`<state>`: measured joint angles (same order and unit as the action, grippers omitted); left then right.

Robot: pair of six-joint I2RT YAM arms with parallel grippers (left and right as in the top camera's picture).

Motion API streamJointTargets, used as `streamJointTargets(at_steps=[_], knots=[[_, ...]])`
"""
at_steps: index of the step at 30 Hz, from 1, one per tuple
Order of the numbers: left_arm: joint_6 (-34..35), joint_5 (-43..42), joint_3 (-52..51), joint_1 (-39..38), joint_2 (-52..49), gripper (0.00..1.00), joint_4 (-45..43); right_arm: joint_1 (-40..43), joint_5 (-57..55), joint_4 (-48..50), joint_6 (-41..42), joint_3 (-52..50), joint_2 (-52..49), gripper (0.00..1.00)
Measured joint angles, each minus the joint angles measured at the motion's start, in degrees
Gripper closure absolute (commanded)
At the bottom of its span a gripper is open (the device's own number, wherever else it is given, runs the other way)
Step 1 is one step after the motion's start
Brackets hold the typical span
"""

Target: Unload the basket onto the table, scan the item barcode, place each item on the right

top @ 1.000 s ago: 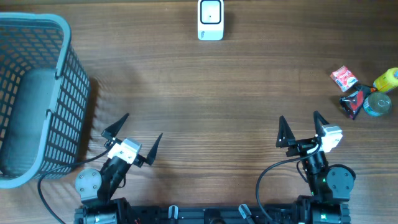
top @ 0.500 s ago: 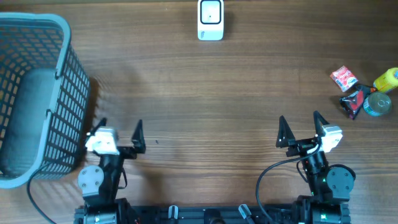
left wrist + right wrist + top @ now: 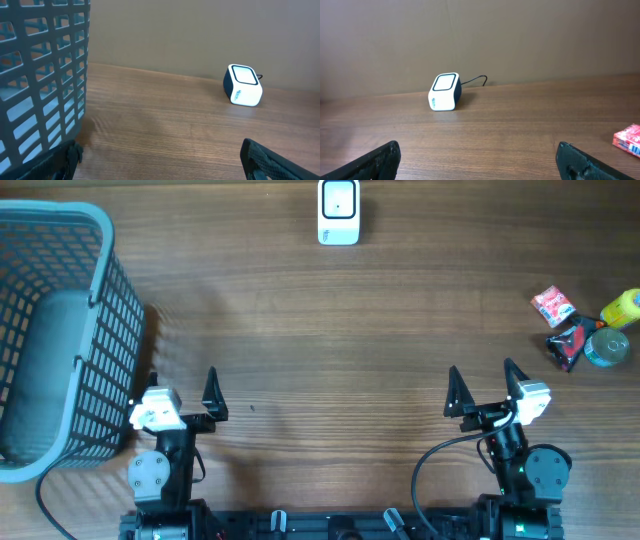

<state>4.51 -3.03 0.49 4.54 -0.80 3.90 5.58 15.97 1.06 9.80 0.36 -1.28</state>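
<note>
1. I am holding my left gripper [image 3: 182, 390] over the near left part of the wooden table [image 3: 320, 330]. Its jaws are standing wide apart and gripping nothing.
2. I am holding my right gripper [image 3: 484, 385] over the near right part, with its jaws likewise spread wide and nothing between them.
3. The barcode scanner [image 3: 338, 212], a small white box with a dark side, is sitting at the far edge of the table, about midway across. It is well apart from both my grippers, and my right wrist camera is showing a cable trailing out behind it.
4. The items are lying in a small cluster at the right edge: a red packet [image 3: 552, 305], a yellow bottle [image 3: 620, 308], a dark packet [image 3: 568, 343] and a round container [image 3: 606, 347]. The dark packet and the round container are lying close together, and I cannot tell whether they are touching.
5. The red packet is just peeking into the lower right corner of my right wrist view, its print too small to read.
6. A grey-blue mesh basket [image 3: 110, 310] is standing at the left edge, just beside my left gripper.
</note>
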Motion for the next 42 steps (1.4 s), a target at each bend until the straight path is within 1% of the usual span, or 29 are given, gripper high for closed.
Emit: streamJointTargets(at_steps=[14, 33, 36, 39, 42], knots=[[2.7, 0.2, 0.0, 0.0, 0.0, 0.00, 0.0, 0.0, 0.0, 0.0, 0.0, 0.0, 0.0, 0.00], [3.1, 0.2, 0.0, 0.0, 0.0, 0.00, 0.0, 0.0, 0.0, 0.0, 0.0, 0.0, 0.1, 0.00], [3.1, 0.2, 0.0, 0.0, 0.0, 0.00, 0.0, 0.0, -1.2, 0.0, 2.7, 0.0, 0.1, 0.00], [3.1, 0.2, 0.0, 0.0, 0.0, 0.00, 0.0, 0.0, -6.6, 0.0, 8.9, 0.0, 0.1, 0.00], [3.1, 0.2, 0.0, 0.0, 0.0, 0.00, 0.0, 0.0, -10.6, -0.8, 11.1, 0.0, 0.2, 0.00]])
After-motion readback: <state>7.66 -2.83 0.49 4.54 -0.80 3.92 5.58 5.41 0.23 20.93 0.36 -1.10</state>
